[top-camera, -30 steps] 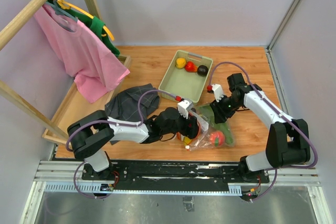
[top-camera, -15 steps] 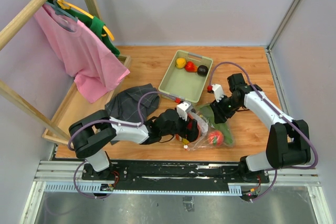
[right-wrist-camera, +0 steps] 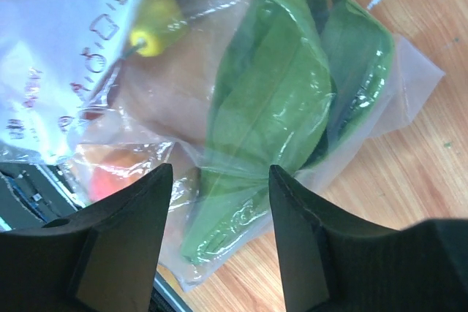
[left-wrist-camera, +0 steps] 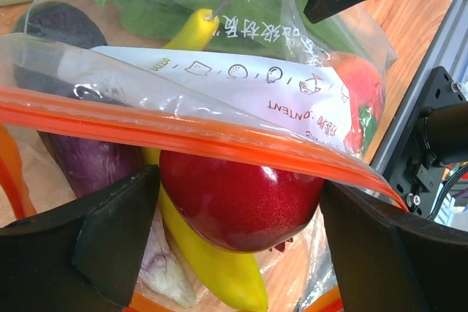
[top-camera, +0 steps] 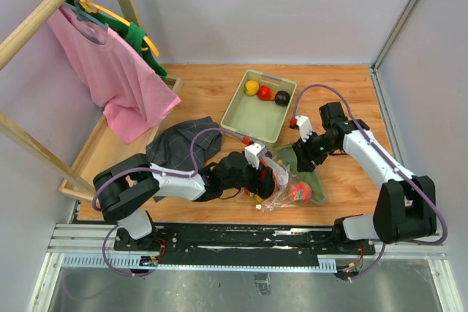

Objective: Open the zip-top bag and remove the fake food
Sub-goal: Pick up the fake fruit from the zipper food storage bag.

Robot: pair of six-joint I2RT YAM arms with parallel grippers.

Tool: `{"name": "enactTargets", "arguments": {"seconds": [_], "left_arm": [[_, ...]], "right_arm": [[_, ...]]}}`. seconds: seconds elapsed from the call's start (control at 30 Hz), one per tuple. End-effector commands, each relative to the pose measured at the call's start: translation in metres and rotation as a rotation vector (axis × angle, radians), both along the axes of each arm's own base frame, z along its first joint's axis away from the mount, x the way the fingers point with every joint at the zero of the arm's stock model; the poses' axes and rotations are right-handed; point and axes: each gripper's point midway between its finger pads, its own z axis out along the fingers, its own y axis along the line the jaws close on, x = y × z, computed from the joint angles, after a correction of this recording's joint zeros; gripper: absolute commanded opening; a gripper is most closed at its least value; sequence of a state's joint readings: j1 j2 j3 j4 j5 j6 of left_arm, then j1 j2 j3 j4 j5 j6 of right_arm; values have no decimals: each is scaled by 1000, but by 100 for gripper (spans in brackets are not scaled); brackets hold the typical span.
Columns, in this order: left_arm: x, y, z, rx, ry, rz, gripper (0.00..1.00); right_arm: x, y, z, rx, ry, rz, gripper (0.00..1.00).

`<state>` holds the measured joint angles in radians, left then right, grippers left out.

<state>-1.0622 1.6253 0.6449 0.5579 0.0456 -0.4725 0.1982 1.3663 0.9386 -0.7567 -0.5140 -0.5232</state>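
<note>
While the clear, crinkly zip-top bag [top-camera: 303, 180] lay on the wooden table [top-camera: 205, 93] near its front edge, glossy fake food [top-camera: 300, 193] filled it. The left hand [left-wrist-camera: 238, 239] stood wide open at the orange-red zip strip [left-wrist-camera: 183, 135], straddling a round red fruit [left-wrist-camera: 241, 195]; the right hand [right-wrist-camera: 219, 217] hung open above the long green leaf [right-wrist-camera: 278, 85].

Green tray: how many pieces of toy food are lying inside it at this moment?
3, in a row at the far end of the tray: a yellow one on the left, a red one in the middle, a dark one on the right. None seems hidden.
</note>
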Motion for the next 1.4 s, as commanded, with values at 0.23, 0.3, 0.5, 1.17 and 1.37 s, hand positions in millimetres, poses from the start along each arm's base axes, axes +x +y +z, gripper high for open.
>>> {"name": "enactTargets", "arguments": {"seconds": [0.23, 0.3, 0.5, 1.17, 1.37], "left_arm": [[-2, 8, 8, -36, -9, -1, 82], [-2, 8, 8, -42, -11, 0, 74], [-2, 5, 6, -43, -3, -5, 74], [-6, -5, 4, -72, 14, -48, 60], [-5, -12, 0, -70, 28, -60, 72]], "right_arm": [[-40, 53, 35, 282, 53, 204, 61], [-45, 62, 35, 302, 92, 224, 61], [-48, 73, 20, 259, 170, 231, 59], [-43, 69, -8, 69, 117, 252, 4], [-55, 82, -3, 122, 151, 298, 4]]}}
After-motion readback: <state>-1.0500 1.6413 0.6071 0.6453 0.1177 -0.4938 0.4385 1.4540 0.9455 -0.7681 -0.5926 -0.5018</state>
